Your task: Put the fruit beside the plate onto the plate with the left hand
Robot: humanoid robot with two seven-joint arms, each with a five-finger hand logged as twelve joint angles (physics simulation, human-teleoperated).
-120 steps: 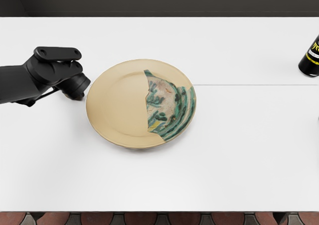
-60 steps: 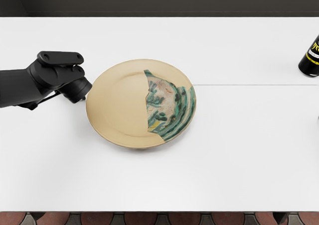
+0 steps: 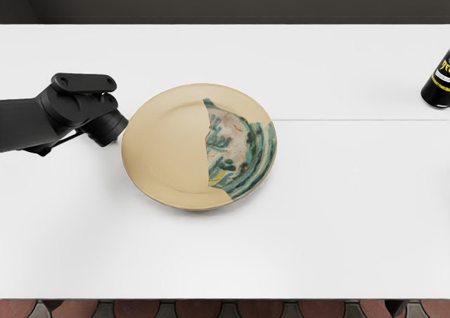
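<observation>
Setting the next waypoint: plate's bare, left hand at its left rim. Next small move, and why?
Probably raise the left hand slightly, to clear the rim. It sits beside the plate's left edge, the plate holds no fruit, and none shows elsewhere, so the fruit is likely under the hand.

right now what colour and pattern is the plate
Plain tan plate, with a green-striped painted patch toward the picture's right; seen best in head view.
</observation>
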